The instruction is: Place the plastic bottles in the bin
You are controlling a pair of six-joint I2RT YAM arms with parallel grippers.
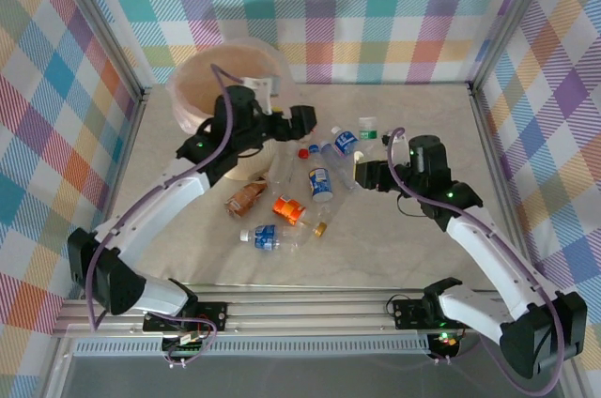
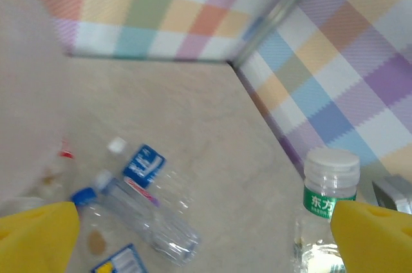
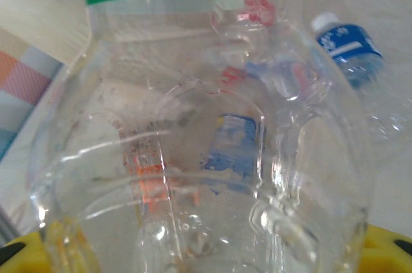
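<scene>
my right gripper (image 3: 206,257) is closed around the green-label bottle (image 3: 193,125). its yellow pads (image 3: 19,250) sit at the two sides of the clear lower body, which bridges the whole gap between them. in the overhead view the right gripper (image 1: 363,171) has that bottle (image 1: 368,128) on the right side of the table, white cap on top and upright.

i judge it close to weightless: no liquid shows through the walls, only smears. the plastic looks thin and already dented, so it will give under the pads and could squirt out if squeezed hard. low on the body, where i have it, seems fair; the shoulder under the cap should be stiffer.

my left gripper (image 2: 206,244) is spread wide with nothing between its fingers. it hangs just beside the bin (image 1: 192,79), looking down on a blue-label bottle (image 2: 145,163) lying on the table.

more bottles lie loose mid-table, close to the bin: an orange-label one (image 1: 289,208), a brown crushed one (image 1: 246,197) and another blue-label one (image 1: 321,182).

the bin stands at the far left. its lined inside looks pale, and i cannot tell what is in it.
</scene>
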